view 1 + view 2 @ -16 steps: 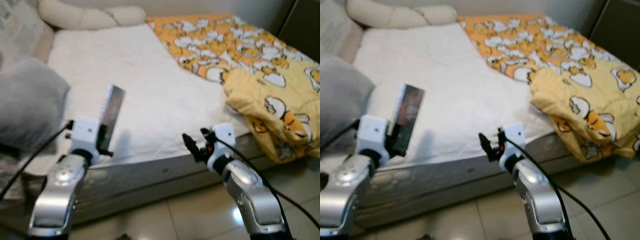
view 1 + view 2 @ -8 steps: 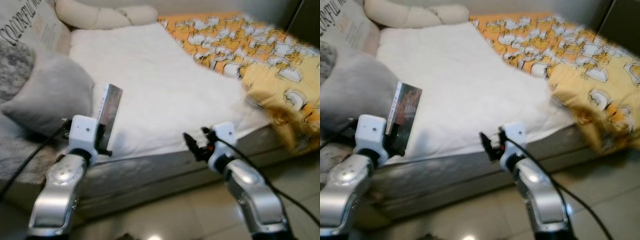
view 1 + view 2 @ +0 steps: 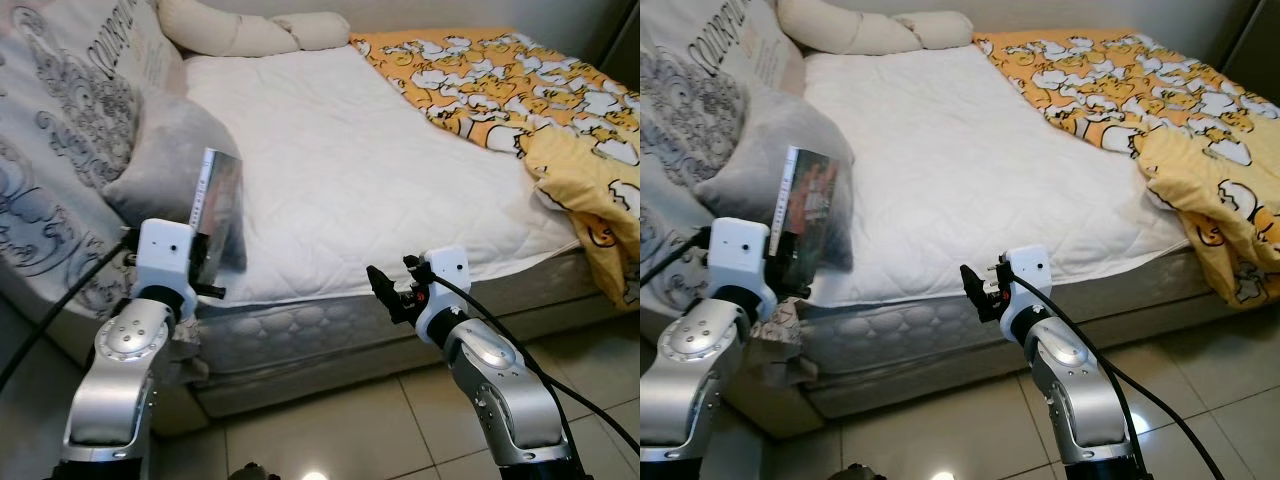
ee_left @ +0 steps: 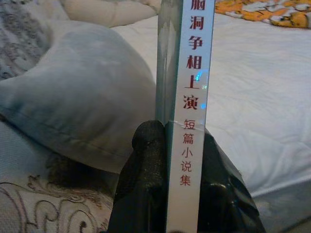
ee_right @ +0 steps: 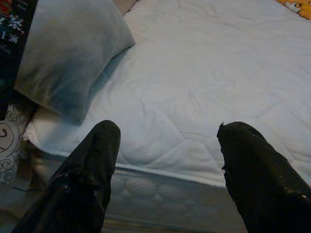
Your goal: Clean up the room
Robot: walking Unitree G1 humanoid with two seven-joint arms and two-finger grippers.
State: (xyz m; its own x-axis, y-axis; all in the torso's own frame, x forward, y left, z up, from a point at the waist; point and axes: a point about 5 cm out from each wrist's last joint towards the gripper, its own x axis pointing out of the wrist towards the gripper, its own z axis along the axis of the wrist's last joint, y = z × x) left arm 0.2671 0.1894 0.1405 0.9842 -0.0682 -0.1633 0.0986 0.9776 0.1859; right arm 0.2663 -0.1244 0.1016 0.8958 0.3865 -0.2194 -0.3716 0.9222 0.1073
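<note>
The view has swung leftward: a grey velvet pillow [image 3: 165,150] now lies behind the left gripper [image 3: 205,272].

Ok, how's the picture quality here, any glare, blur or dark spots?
Both eye views are sharp, with lamp glare on the floor tiles. The left wrist view is dim but legible: the book spine reads clearly between the left hand fingers. The right wrist view is clear enough, only the open right hand nearly featureless black.

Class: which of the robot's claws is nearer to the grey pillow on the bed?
Left. The left claw, holding a book, sits just before the pillow; the right claw is farther along the bed's edge.
</note>
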